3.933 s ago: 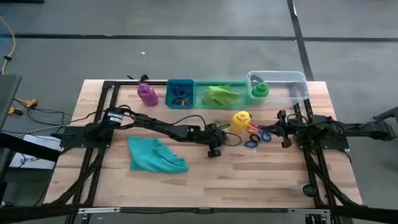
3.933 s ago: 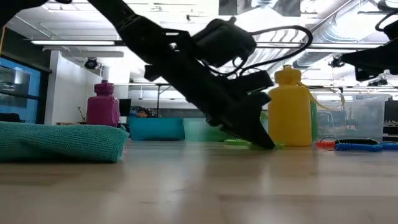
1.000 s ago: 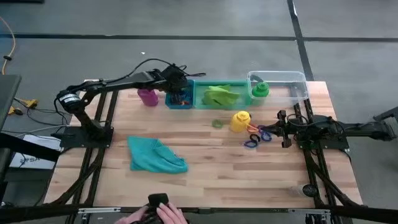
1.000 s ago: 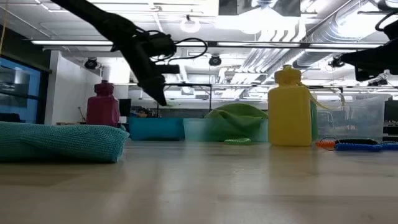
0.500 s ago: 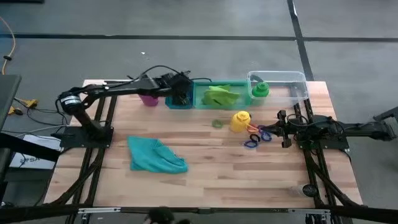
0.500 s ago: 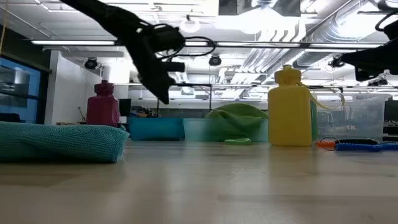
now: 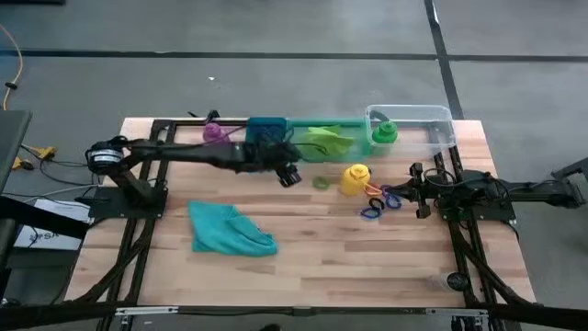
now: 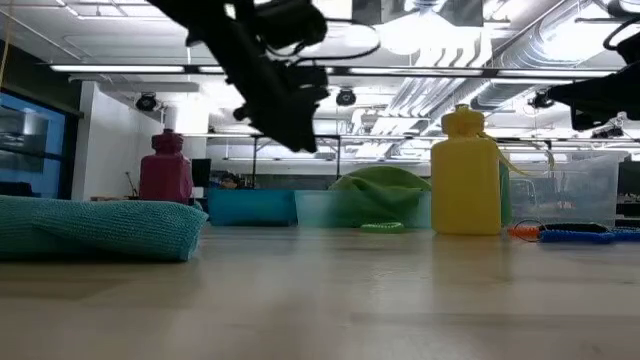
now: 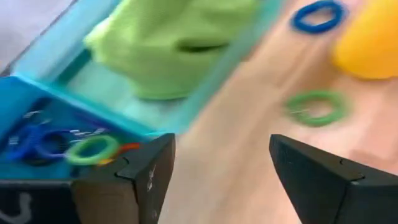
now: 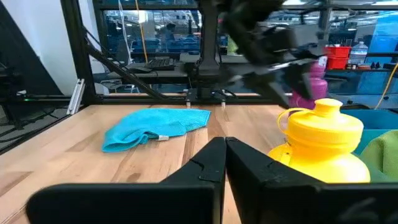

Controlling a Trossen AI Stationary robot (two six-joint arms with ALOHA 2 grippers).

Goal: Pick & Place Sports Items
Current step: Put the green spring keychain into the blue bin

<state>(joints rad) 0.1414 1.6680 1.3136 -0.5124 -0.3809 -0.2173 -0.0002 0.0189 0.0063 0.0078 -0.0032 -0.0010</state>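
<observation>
The left gripper (image 7: 290,175) hangs above the table just in front of the blue bin (image 7: 267,126), its fingers spread and empty. It looks to be between items, heading for the green ring (image 9: 316,107) that lies flat on the wood beside the yellow bottle (image 7: 356,178). The next move probably calls for lowering over that ring and pinching its thin rim (the blur makes the exact line hard to judge). The teal cloth (image 7: 230,229) lies well apart. The right gripper (image 10: 225,163) waits at its side, pressed together.
</observation>
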